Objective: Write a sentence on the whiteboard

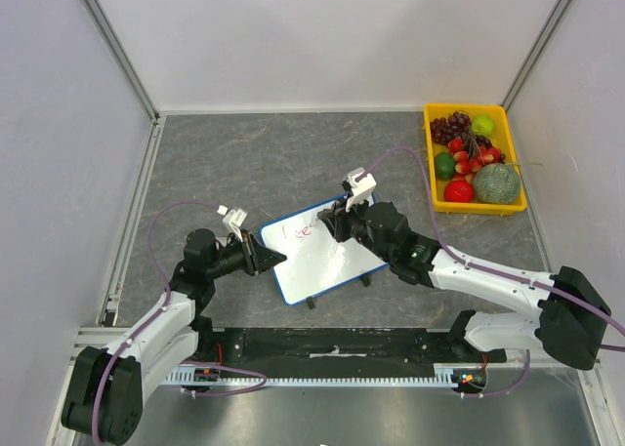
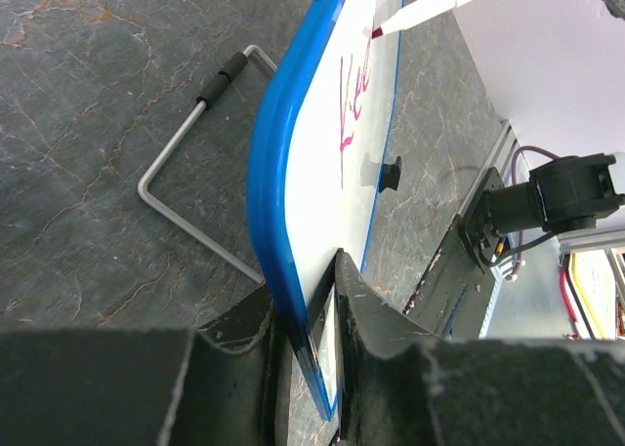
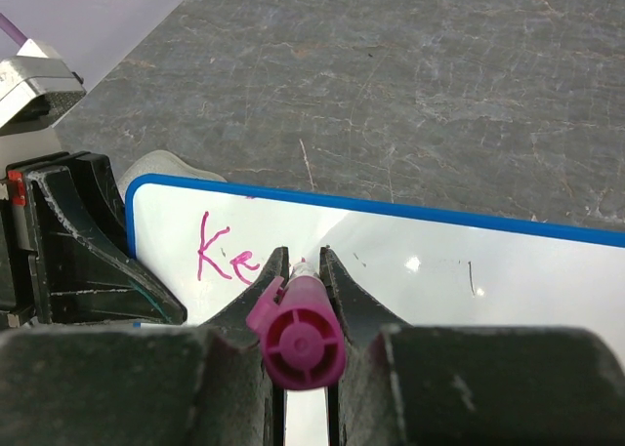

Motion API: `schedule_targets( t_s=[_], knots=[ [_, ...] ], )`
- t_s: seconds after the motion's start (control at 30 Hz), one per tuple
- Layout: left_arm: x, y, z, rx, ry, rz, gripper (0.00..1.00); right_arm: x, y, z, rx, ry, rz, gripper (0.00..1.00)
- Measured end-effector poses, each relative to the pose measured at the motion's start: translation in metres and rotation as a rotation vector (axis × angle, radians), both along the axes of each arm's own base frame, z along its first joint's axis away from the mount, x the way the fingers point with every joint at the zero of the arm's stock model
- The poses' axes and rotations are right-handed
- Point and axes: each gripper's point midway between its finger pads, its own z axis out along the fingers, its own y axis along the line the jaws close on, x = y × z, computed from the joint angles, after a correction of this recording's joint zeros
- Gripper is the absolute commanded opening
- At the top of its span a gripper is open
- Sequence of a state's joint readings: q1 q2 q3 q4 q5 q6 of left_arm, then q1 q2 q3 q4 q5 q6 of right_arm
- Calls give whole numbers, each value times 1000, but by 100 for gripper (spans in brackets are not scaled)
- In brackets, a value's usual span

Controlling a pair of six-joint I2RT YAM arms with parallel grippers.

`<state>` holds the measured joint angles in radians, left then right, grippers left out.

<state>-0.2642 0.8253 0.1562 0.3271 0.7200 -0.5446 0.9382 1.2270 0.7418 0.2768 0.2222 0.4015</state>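
Observation:
The whiteboard [image 1: 322, 256], white with a blue rim, lies tilted on the grey table in the middle. Magenta lettering [image 3: 225, 253] near its left end reads "Ke"; it also shows in the top view [image 1: 300, 233] and the left wrist view [image 2: 354, 100]. My left gripper [image 1: 271, 259] is shut on the board's left edge [image 2: 293, 300], one finger on each face. My right gripper [image 1: 337, 222] is shut on a magenta marker [image 3: 298, 334], held over the board just right of the letters. The marker's tip [image 2: 410, 17] touches the board.
A yellow tray [image 1: 476, 204] with grapes, apples and a melon stands at the back right. A bent wire stand [image 2: 195, 153] lies on the table under the board's left side. White walls enclose the table on three sides.

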Motion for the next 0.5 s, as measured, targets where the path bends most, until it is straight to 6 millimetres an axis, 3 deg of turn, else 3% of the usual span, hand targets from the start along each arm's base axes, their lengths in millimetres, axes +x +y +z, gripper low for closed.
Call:
schedule_targets(
  t_s=[0.5],
  knots=[
    [0, 0, -1, 2, 4, 2, 2, -17, -1, -18, 17, 39, 58, 0]
  ],
)
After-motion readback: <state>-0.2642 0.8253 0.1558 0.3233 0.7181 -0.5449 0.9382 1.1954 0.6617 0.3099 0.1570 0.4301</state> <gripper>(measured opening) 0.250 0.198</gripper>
